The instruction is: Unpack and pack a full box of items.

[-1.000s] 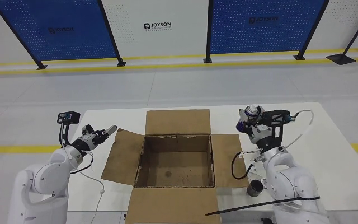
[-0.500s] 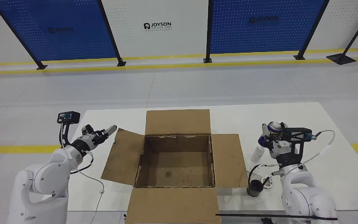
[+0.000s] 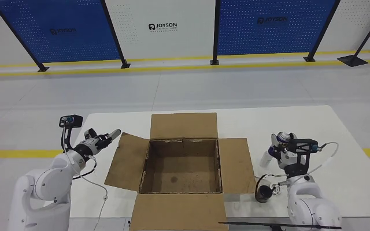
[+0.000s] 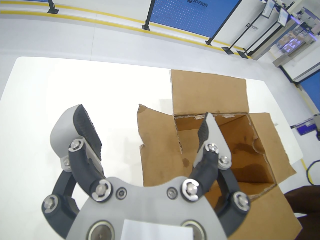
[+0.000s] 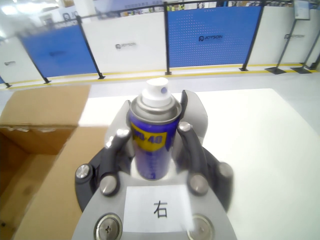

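A cardboard box (image 3: 180, 167) is sitting open in the middle of the white desk (image 3: 341, 133), with all four flaps folded outward and lying spread around it. Its brown inside is showing a bare floor marked by a few dark stains.

The left jaws are hanging over the desk just beside the box's left flap, tips pointing toward the box. They are standing wide apart and gripping nothing; from the left wrist view the box (image 4: 210, 93) and the desk (image 4: 62, 81) are showing through the gap between the two ridged black pads.

The right jaws are hovering over the desk on the other side, just beyond the right flap. They are closing on a blue spray can (image 5: 155, 136) with a yellow label band and a white nozzle cap, one jaw pressing on each side of its body. In the top view the spray can (image 3: 282, 137) is standing roughly upright, cap facing up. Whether its base is touching the desk (image 5: 262, 126) I cannot tell. The box (image 5: 45, 106) is lying off to one side of it in the right wrist view.

A small dark round container (image 3: 264, 193) is standing on the desk near the box's front right corner, beside a looping black cable (image 3: 253, 173).
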Robot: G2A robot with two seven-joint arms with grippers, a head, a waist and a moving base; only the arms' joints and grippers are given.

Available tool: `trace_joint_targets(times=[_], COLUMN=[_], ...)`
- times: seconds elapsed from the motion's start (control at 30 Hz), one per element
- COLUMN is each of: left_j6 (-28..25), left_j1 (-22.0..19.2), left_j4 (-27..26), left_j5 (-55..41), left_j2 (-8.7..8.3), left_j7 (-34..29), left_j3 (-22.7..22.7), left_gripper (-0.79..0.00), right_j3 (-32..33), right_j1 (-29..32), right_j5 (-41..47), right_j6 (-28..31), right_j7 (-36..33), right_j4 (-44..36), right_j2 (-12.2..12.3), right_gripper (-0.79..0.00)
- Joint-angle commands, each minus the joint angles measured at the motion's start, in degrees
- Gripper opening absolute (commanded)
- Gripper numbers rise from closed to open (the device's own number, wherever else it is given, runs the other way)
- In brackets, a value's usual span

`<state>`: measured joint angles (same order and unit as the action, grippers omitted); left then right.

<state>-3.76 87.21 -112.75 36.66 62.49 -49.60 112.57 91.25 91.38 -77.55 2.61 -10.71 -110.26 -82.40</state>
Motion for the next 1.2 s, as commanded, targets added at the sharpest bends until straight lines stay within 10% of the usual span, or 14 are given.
trace_joint_targets(times=[0.0, 0.37, 1.17], left_j6=[0.00, 0.00, 0.00], left_j1=[0.00, 0.00, 0.00], left_j4=[0.00, 0.00, 0.00], left_j5=[0.00, 0.00, 0.00], left_j2=[0.00, 0.00, 0.00], left_j7=[0.00, 0.00, 0.00], left_j3=[0.00, 0.00, 0.00], left_gripper=[0.000, 0.000, 0.000], right_j3=[2.43, 12.12, 7.68], right_j1=[0.86, 4.21, 2.80], right_j5=[-0.32, -1.99, -3.61], right_j6=[-0.68, -2.19, -0.06], right_j7=[0.39, 2.14, 4.19], right_j4=[0.40, 6.53, 19.21], right_j2=[0.24, 1.35, 1.85], right_gripper=[-0.785, -0.785, -0.785])
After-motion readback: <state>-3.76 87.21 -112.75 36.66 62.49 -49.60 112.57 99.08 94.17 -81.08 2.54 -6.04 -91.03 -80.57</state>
